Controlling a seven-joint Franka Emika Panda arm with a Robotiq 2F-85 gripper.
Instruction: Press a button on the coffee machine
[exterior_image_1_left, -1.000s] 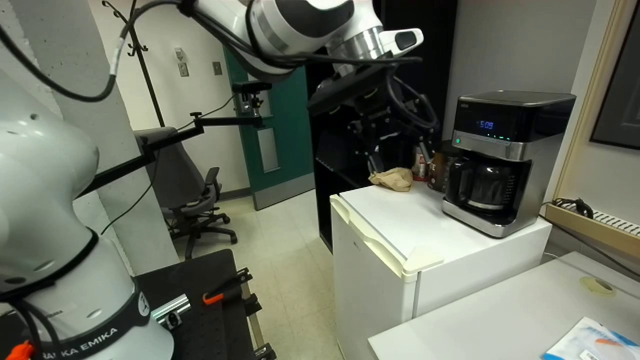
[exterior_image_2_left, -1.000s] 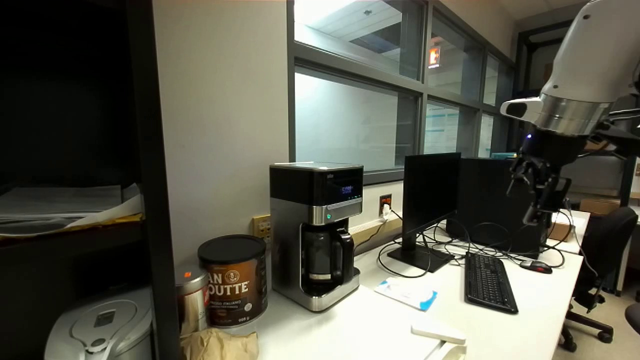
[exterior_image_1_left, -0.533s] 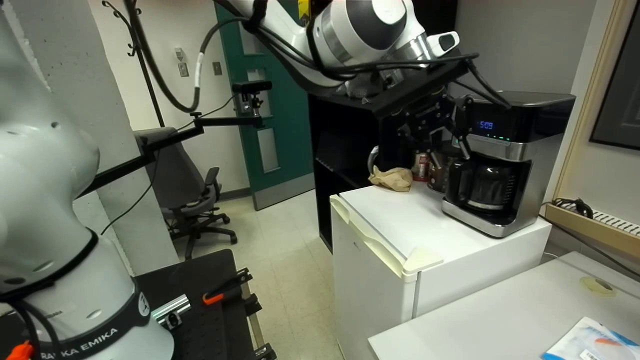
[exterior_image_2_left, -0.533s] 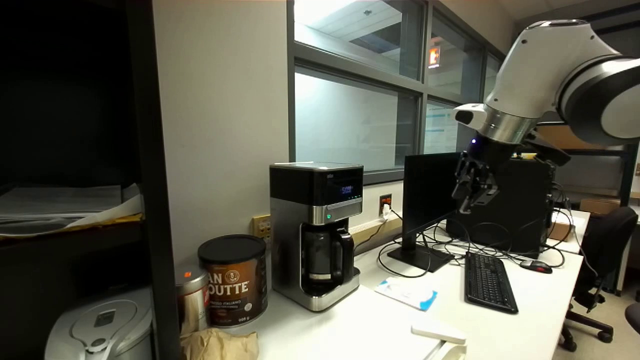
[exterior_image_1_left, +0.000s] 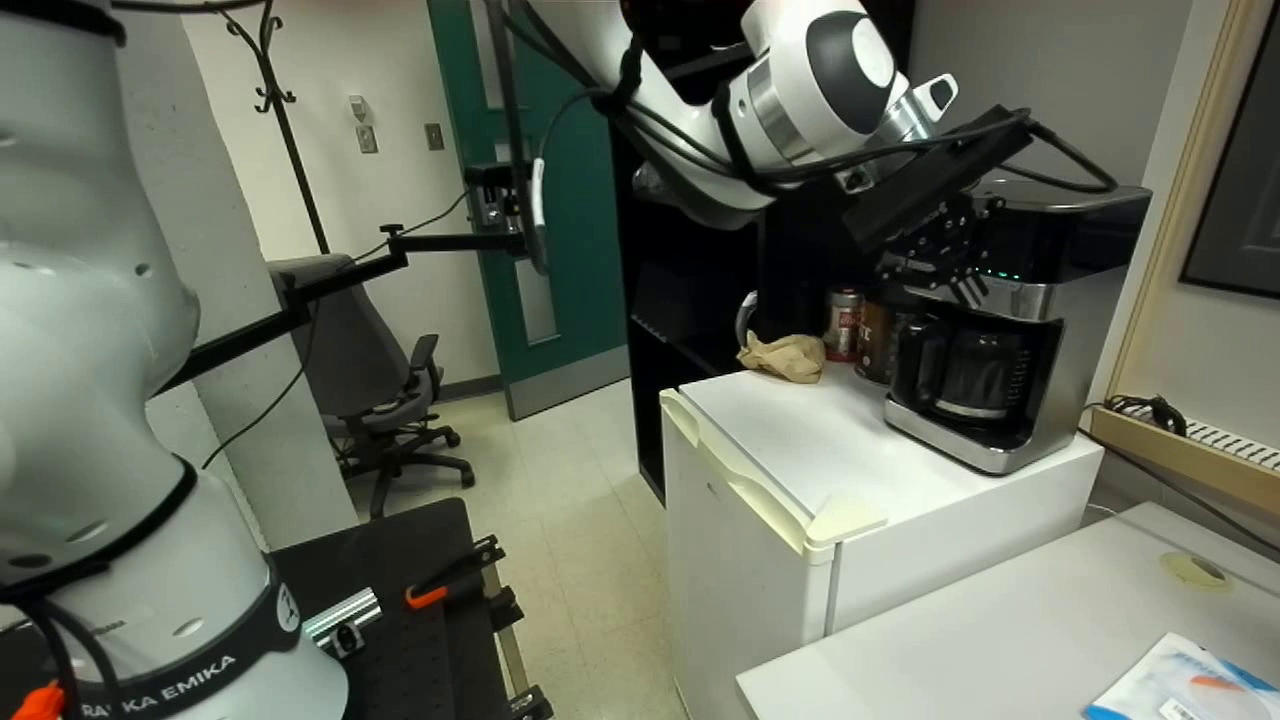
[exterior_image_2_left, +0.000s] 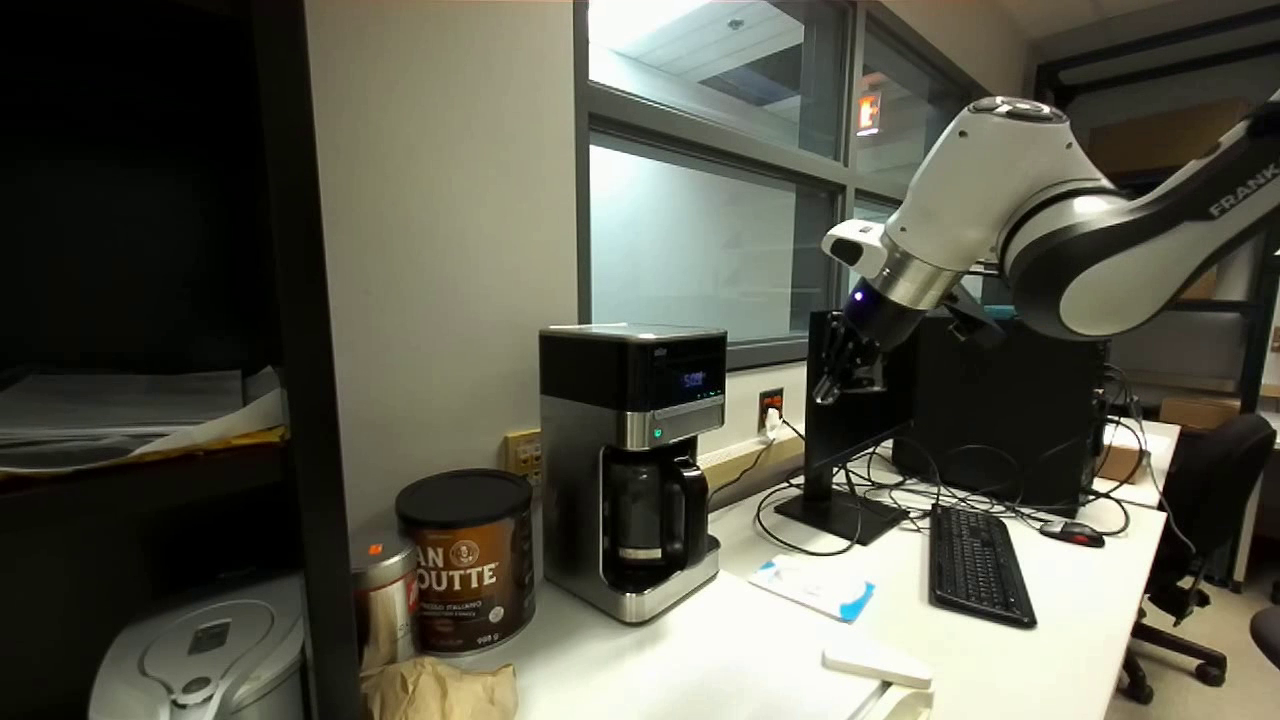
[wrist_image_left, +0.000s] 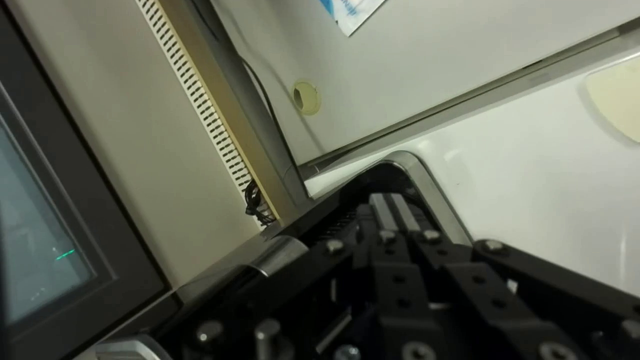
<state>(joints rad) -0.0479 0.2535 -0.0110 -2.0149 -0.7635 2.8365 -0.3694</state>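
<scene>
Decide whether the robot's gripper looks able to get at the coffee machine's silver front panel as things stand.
Probably yes. The gripper hovers in front of the silver front panel, jaws shut, and in an exterior view nothing appears to stand between them; the carafe sits lower.

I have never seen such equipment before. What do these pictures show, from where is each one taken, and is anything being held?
The white, jointed thing is a robot arm. The black tool at its end is shut and seems to hold nothing. Two current pictures come from cameras outside the robot; the close picture comes from a camera on its wrist, so the tool appears large at the bottom. On a white mini fridge stands the coffee machine, with a dark carafe inside. Also on the fridge are a brown coffee tin, a smaller can and crumpled brown paper. The tool does not touch the coffee machine.
</scene>
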